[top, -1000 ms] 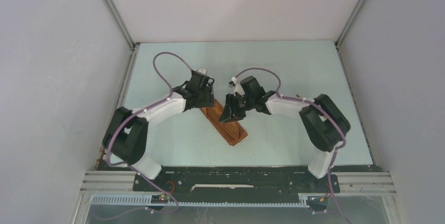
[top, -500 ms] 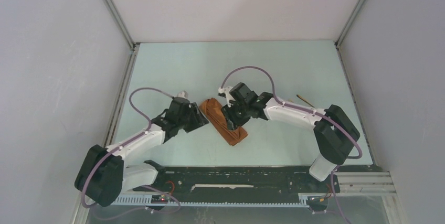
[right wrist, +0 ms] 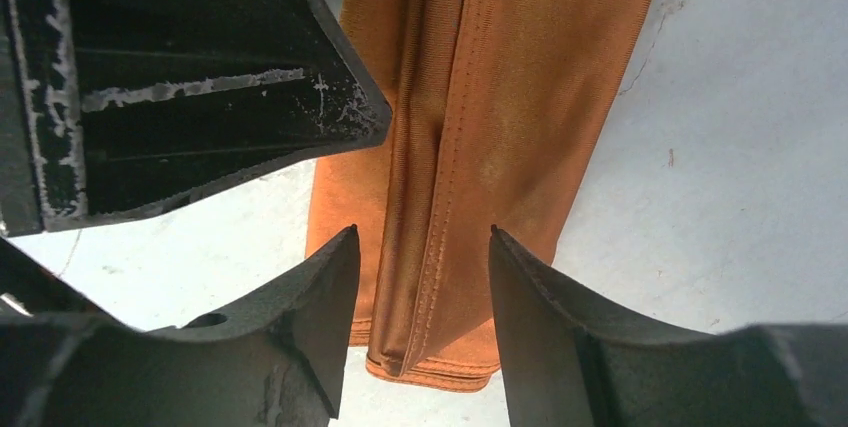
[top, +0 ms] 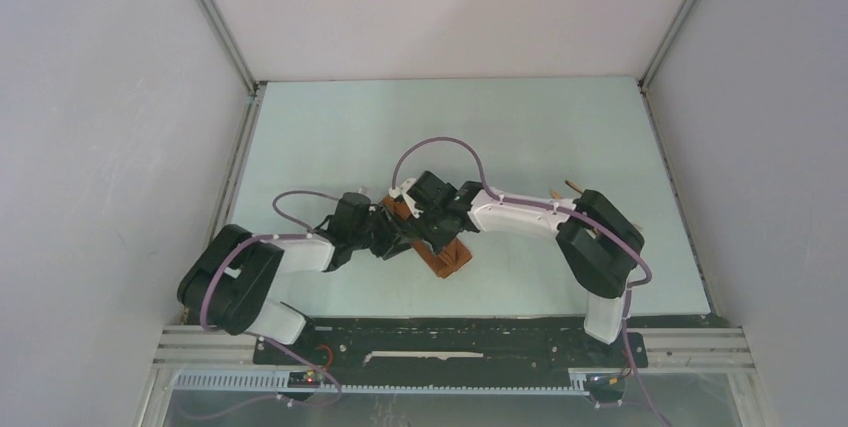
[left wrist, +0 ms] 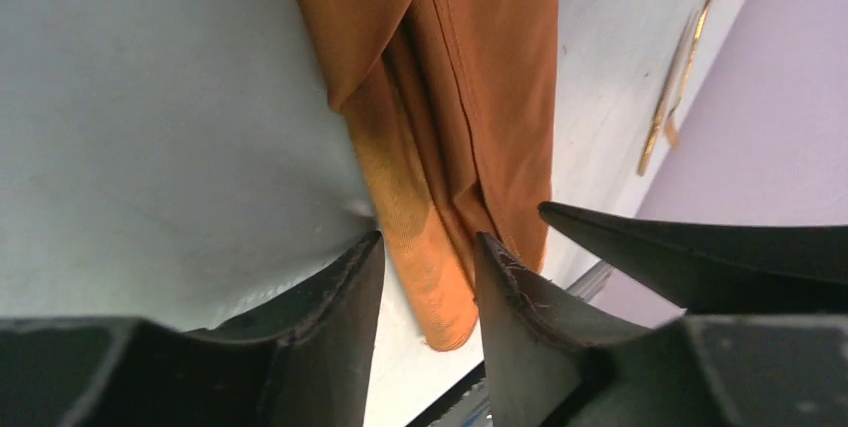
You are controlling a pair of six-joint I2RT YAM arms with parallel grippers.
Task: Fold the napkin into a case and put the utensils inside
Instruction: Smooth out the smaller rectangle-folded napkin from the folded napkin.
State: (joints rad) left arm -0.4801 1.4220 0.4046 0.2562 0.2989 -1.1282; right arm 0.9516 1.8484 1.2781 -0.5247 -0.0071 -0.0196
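Lying diagonally, the rust-orange case [top: 452, 257] shows stitched, layered lengthwise folds

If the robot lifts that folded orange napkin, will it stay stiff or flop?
Probably flop: the napkin shows soft creases and loose layers. Its slight sheen hints the folds could slip apart. It looks thin, so likely light.

A pale mint-green table [top: 330, 127] sits inside 3 plain grey-white walls [top: 450, 7], aluminium rails [top: 200, 347] along its near edge, under even light.
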